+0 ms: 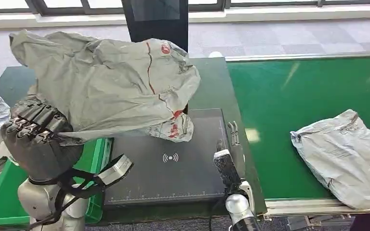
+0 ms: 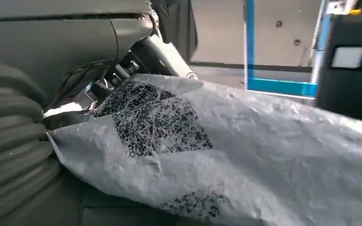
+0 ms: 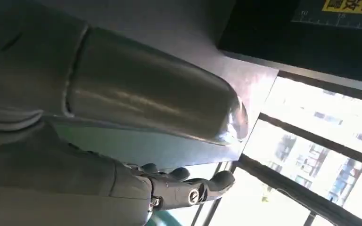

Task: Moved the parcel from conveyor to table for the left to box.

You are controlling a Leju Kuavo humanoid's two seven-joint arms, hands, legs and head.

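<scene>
Over dark bench, head view: left robot hand holds crumpled grey parcel aloft above black scanner pad, bag overhanging pad's far-left corner. Green bin just beside pad's left edge. Right robot hand low along pad's right edge, fingers straight, holding nothing. Second grey parcel on green conveyor, near its front edge, belt bare around it.

Left wrist view: parcel close before camera.

Right wrist view: right robot hand fingers extended, apart.

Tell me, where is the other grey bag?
In the head view, the other bag lies at the right on the green conveyor, near its front edge, well away from the right hand.
</scene>
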